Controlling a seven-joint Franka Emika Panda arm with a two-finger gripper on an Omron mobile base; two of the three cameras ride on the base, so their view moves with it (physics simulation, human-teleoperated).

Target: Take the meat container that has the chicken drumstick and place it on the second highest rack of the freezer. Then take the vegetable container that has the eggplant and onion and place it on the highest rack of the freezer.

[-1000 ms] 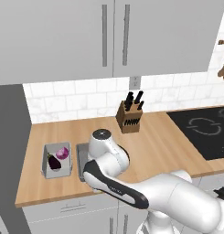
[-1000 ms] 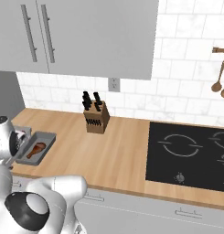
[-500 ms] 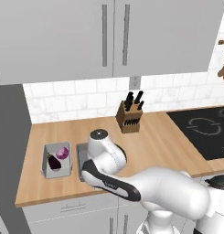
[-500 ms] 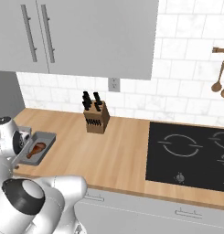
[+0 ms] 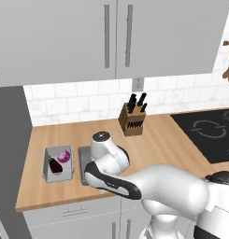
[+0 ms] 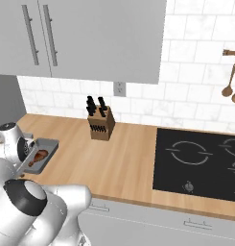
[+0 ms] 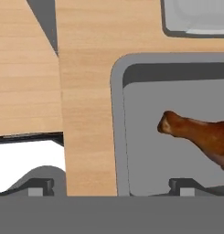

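Observation:
The meat container (image 7: 116,119) is a grey tray on the wooden counter, with the chicken drumstick (image 7: 200,135) lying in it. My gripper (image 7: 113,185) hangs open just above it, and its fingertips straddle the tray's near rim. From the right base view the meat container (image 6: 48,145) and the drumstick (image 6: 39,155) lie beside my wrist. The vegetable container (image 5: 51,164) holds the eggplant (image 5: 55,165) and the onion (image 5: 64,156), and stands just left of the meat container (image 5: 82,161). The freezer's (image 5: 8,158) grey side stands at the far left; its racks are out of view.
A wooden knife block (image 5: 133,120) stands at the back of the counter (image 5: 158,140). The black cooktop (image 6: 200,161) lies to the right. Grey wall cabinets (image 5: 116,37) hang overhead. Wooden utensils (image 6: 230,81) hang on the tiled wall.
My hand has edged slightly along over the meat container. The jaws have stayed open, and neither container has moved.

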